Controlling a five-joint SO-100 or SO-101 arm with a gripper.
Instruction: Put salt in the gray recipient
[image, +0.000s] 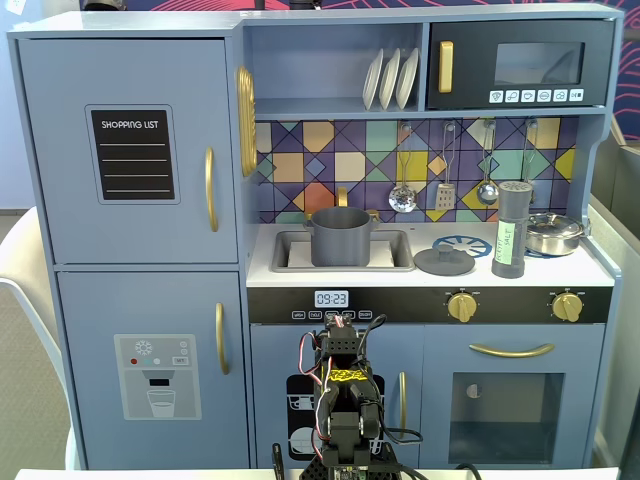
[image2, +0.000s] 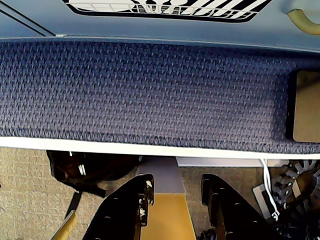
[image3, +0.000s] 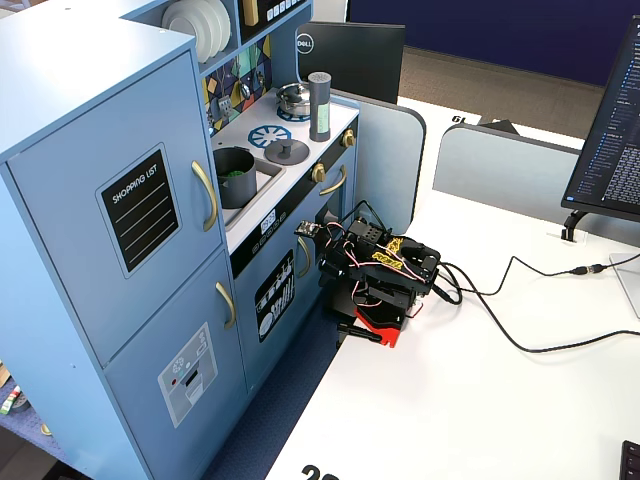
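Salt upright beside flat lid.

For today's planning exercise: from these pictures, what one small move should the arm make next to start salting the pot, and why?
Probably raise and unfold toward the salt shaker. The gripper hangs low in front of the cabinet, jaws slightly apart and holding nothing, while the shaker stands upright on the counter, right of the gray pot in the sink.

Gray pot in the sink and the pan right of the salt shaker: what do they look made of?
The matte gray cylindrical pot shows no glare, so it is likely painted wood or plastic. The shiny silver pan, beside the tall dark gray salt shaker, throws bright reflections, so it is probably polished steel.
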